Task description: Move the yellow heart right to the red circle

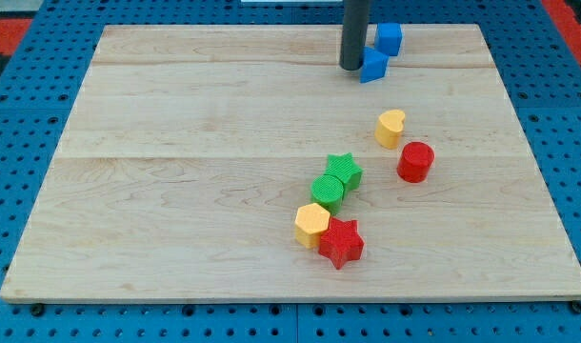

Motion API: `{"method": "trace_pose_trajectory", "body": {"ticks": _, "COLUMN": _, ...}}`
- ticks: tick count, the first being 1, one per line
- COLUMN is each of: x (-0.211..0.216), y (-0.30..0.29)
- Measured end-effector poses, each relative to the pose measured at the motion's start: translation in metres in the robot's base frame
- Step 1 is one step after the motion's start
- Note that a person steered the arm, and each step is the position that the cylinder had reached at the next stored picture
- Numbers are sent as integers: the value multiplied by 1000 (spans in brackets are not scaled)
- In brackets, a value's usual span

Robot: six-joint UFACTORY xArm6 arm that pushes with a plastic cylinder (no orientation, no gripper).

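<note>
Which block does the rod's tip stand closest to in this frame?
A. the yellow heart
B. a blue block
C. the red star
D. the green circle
B: my tip sits at the view's top right beside the lower blue block, far from the yellow heart.

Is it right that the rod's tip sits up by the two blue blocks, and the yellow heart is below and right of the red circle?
Not quite. The camera view shows my tip beside the two blue blocks, as you said, but the yellow heart lies above and to the left of the red circle, close to it, not below and right.
</note>
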State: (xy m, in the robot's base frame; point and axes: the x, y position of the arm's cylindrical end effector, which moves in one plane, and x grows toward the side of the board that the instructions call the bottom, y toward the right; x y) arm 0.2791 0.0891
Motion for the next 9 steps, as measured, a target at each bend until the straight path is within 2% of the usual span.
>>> {"method": "trace_pose_trajectory", "body": {"ticks": 2, "x": 0, "y": 22}}
{"method": "trace_pose_trajectory", "body": {"ticks": 3, "x": 9, "y": 4}}
{"method": "trace_pose_trajectory", "body": {"ticks": 5, "x": 90, "y": 2}}
{"method": "trace_pose_trajectory", "body": {"ticks": 6, "x": 118, "y": 21}}
{"method": "trace_pose_trajectory", "body": {"ticks": 9, "x": 117, "y": 82}}
